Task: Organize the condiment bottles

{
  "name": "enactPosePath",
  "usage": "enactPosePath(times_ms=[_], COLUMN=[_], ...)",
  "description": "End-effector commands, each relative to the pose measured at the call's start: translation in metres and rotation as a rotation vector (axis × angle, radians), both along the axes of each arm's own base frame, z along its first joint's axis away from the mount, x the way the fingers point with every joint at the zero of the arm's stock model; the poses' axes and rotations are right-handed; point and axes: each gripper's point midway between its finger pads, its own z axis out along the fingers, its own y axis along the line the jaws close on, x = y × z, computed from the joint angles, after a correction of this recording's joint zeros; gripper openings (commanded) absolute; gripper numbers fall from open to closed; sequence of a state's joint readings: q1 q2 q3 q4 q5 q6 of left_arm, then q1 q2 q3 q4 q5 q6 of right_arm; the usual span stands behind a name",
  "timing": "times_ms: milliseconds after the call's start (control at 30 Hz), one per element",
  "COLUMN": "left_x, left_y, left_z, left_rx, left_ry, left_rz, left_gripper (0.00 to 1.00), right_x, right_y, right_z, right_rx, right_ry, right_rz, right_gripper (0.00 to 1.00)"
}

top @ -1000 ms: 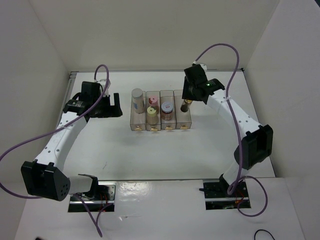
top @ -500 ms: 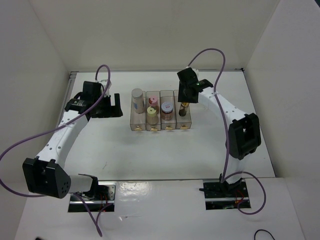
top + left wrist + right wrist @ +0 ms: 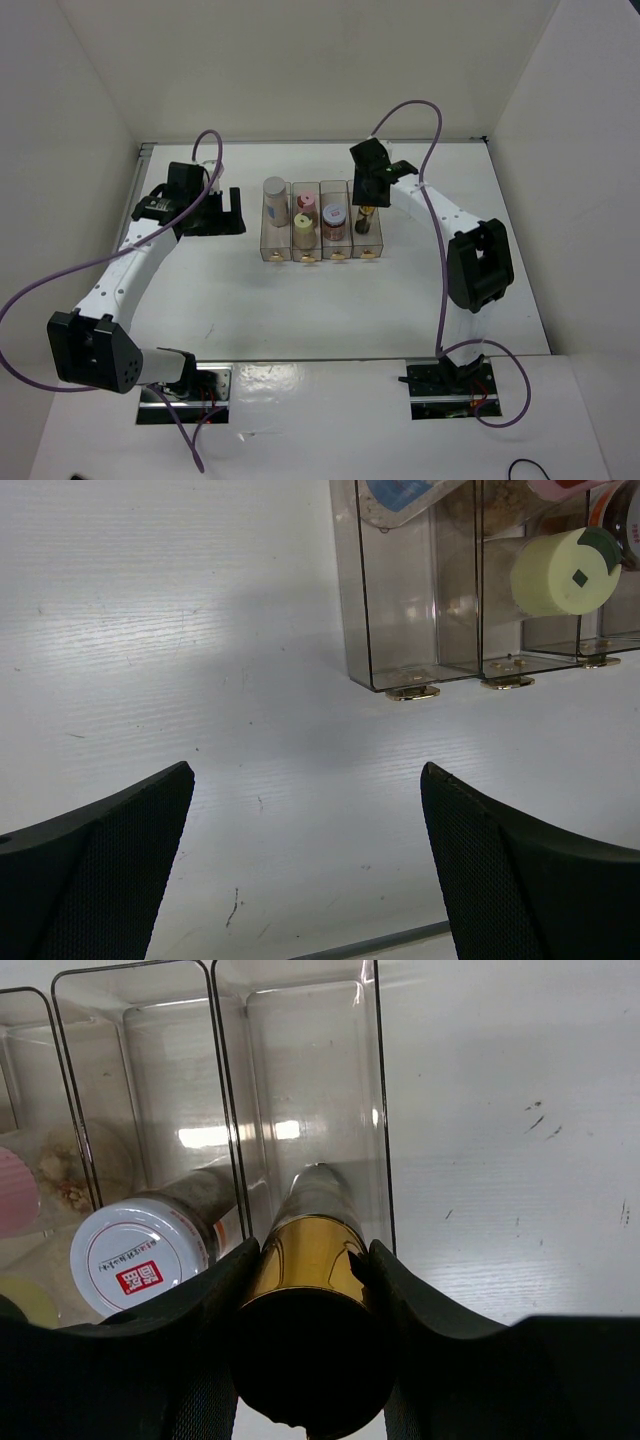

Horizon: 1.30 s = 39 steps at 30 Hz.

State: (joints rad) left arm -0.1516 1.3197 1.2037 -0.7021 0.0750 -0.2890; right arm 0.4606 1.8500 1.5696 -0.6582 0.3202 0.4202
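Slim dark bottle (image 3: 305,1255) is pinched between the right gripper (image 3: 308,1295) fingers just below its black cap, one pad at 9 and one at 3 o'clock of the gold band. Its lower end is inside the organizer's (image 3: 313,256) end compartment at 3 o'clock in the top view. We can't tell if it touches the floor.

White-lidded jar (image 3: 135,1260) is in the next compartment, at 9 o'clock of the bottle. Going on toward 9, yellow-capped (image 3: 305,224) and pink-capped (image 3: 306,202) bottles share one compartment, and the grey-capped one (image 3: 275,188) has the last.

Left gripper (image 3: 305,775) has its jaws wide with nothing between them. It hovers over the table (image 3: 150,630) at 9 o'clock of the organizer, apart from it.
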Motion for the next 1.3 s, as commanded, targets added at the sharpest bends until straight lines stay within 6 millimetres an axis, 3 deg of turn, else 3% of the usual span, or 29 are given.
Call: enactPosePath(times_ms=[0, 100, 400, 433, 467, 533, 600, 800, 933, 967, 1100, 1200, 1233, 1267], left_x=[0.004, 0.004, 0.001, 0.001, 0.001, 0.001, 0.001, -0.003, -0.003, -0.005, -0.006, -0.007, -0.008, -0.008], left_y=[0.003, 0.003, 0.003, 0.003, 0.003, 0.003, 0.003, 0.004, 0.004, 0.004, 0.004, 0.002, 0.003, 0.002], left_z=[-0.001, -0.001, 0.008, 0.008, 0.008, 0.008, 0.008, 0.014, 0.016, 0.015, 0.018, 0.028, 0.03, 0.03], left_rx=[0.012, 0.012, 0.008, 0.008, 0.008, 0.008, 0.008, 0.005, 0.004, 0.005, -0.002, -0.014, -0.016, -0.025], left_ry=[-0.017, -0.017, -0.045, -0.045, -0.045, -0.045, -0.045, -0.067, -0.076, -0.067, -0.075, -0.111, -0.124, -0.122], left_rz=[-0.005, -0.005, -0.004, -0.004, -0.004, -0.004, -0.004, -0.004, -0.004, -0.004, 0.003, -0.003, -0.003, 0.005], left_gripper=[1.0, 1.0, 1.0, 1.0, 1.0, 1.0, 1.0, 1.0, 1.0, 1.0, 1.0, 1.0, 1.0, 1.0], right_x=[0.015, 0.012, 0.006, 0.006, 0.006, 0.006, 0.006, 0.008, 0.01, 0.008, -0.001, -0.019, -0.022, -0.029], right_y=[0.005, 0.008, 0.005, 0.005, 0.005, 0.005, 0.005, 0.006, 0.014, 0.018, 0.021, 0.012, 0.01, 0.006], right_z=[0.013, 0.005, -0.01, -0.01, -0.01, -0.01, -0.006, 0.003, 0.042, 0.063, 0.11, 0.18, 0.196, 0.195], right_rx=[0.01, 0.002, -0.015, -0.016, -0.016, -0.016, -0.011, -0.008, 0.037, 0.072, 0.139, 0.218, 0.242, 0.237], right_ry=[-0.08, -0.064, -0.03, -0.03, -0.03, -0.03, -0.038, -0.043, -0.11, -0.141, -0.224, -0.389, -0.438, -0.451], right_rz=[-0.003, 0.006, 0.007, 0.007, 0.007, 0.007, 0.007, 0.007, 0.023, 0.037, 0.074, 0.076, 0.076, 0.084], right_gripper=[0.26, 0.38, 0.49, 0.53, 0.64, 0.7, 0.83, 0.99, 0.99, 0.99, 0.99, 0.99, 0.99, 0.99])
